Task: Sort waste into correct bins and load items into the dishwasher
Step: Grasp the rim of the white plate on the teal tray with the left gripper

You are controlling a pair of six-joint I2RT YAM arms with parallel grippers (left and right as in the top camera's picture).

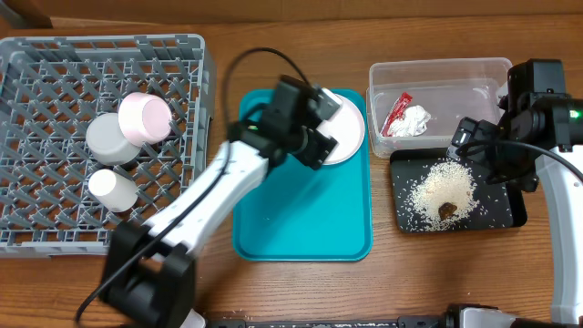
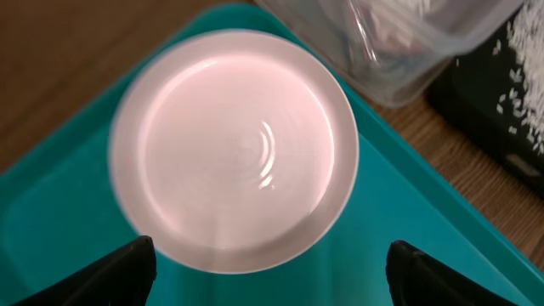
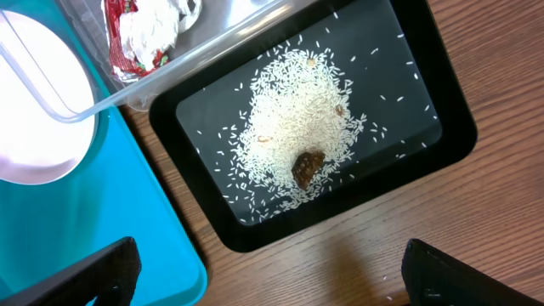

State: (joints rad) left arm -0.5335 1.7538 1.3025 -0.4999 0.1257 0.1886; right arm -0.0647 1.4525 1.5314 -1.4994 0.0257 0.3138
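Currently: plate, round, no long axis, lies flat at the far right corner of the teal tray. Left gripper hangs above it, jaws spread wide, empty; nearer arm. Right gripper right of the tray, jaws likewise spread.

glossy plate, clear plastic tub, wood-grain table.

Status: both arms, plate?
Left gripper: jaws open over plate on teal tray, not gripping. Right gripper: jaws open, empty, above black tray. Nothing blocking the plate.
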